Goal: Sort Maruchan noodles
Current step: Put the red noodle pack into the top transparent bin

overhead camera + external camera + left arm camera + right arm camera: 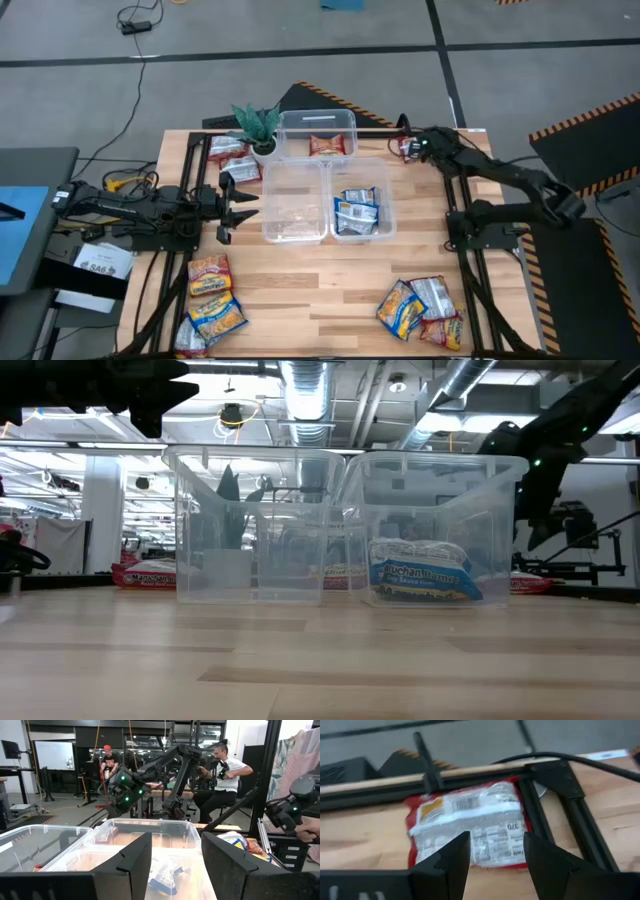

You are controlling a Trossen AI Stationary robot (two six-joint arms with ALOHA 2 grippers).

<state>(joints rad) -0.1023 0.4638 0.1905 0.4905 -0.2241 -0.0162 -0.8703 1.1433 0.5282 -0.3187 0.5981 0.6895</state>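
A: Which step is this?

B: A pickup, I judge. The right claw (491, 857) hangs with fingers spread and empty above a red-and-silver packet (470, 827) lying flat at the counter's (320, 290) far right corner, against the dark frame rail (565, 805).

A: And the next move?

B: Probably descending straight so the fingers straddle the packet, then closing. The rail sits close, so the fingers could catch it.

A: The other arm?

B: The left claw (236, 207) waits open and empty just beside the empty bin (294, 203).

A: Counts?

B: Three clear bins: the far bin (318, 133) holds one red packet, the right bin (360, 211) about two blue ones. Loose noodles: roughly three mixed near-left (212, 303), about three mixed near-right (422, 310), two red by the plant (256, 124). Overlaps make totals uncertain.
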